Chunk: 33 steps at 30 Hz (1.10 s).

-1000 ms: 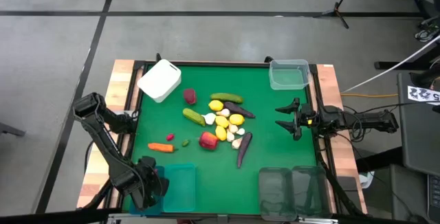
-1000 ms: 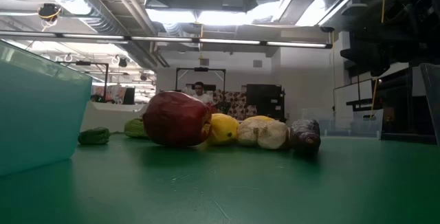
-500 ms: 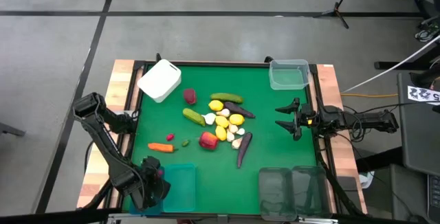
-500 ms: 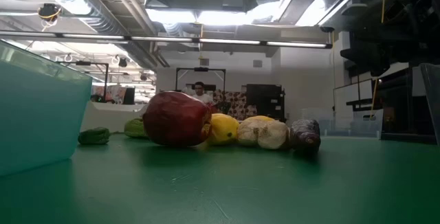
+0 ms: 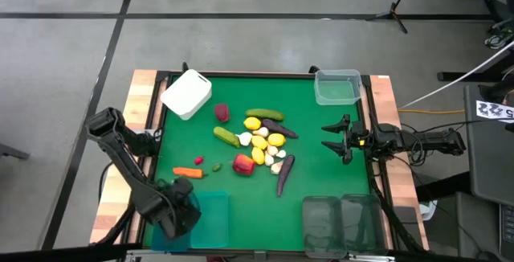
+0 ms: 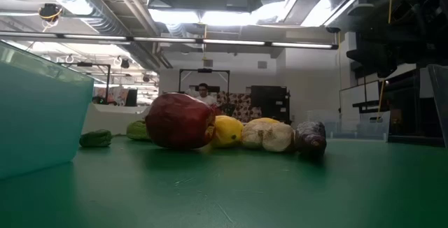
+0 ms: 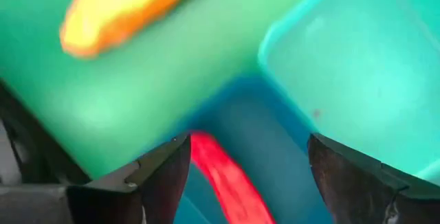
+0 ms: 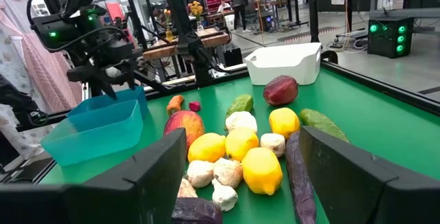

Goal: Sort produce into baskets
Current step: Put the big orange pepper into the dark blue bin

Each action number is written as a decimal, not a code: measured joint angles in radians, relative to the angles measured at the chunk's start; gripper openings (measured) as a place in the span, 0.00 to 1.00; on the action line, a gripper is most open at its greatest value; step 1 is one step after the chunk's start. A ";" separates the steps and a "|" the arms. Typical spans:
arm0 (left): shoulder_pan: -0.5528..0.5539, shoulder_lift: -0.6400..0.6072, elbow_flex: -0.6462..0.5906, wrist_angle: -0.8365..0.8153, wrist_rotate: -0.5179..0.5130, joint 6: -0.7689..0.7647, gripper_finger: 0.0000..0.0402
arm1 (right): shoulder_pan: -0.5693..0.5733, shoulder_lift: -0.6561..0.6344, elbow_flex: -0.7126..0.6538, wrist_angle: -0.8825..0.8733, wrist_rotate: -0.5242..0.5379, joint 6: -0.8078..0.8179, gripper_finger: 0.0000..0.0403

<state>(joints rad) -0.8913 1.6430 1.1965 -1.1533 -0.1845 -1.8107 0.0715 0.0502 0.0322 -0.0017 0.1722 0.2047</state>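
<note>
My left gripper (image 5: 180, 207) hangs open, pointing down over the darker of two teal-blue baskets (image 7: 240, 124) at the near left. A long red piece of produce (image 7: 230, 179) lies in that basket below the gap between my fingers. The lighter teal basket (image 5: 212, 218) stands right beside it. An orange carrot (image 5: 189, 173) lies on the green mat close by. The main pile of produce (image 5: 261, 143) rests mid-table: lemons, garlic, cucumbers, eggplants and a red fruit (image 6: 180, 121). My right gripper (image 5: 324, 137) waits open and level at the right edge.
A white box (image 5: 186, 94) stands at the far left and a clear tub (image 5: 337, 87) at the far right. Two dark-tinted clear bins (image 5: 341, 223) stand at the near right. A small green piece (image 5: 217, 166) and a small red one (image 5: 200, 161) lie near the carrot.
My left gripper has shifted a little toward the table's far side over the teal-blue baskets and has rolled about its own axis. The produce on the mat has stayed where it was.
</note>
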 joint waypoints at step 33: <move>0.239 -0.476 -0.505 0.288 -0.057 0.770 0.66 | 0.000 0.000 0.000 0.000 -0.001 0.006 0.70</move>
<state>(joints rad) -0.6524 1.1671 0.6912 -0.8657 -0.2417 -1.0409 0.0715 0.0505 0.0322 -0.0013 0.1715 0.2111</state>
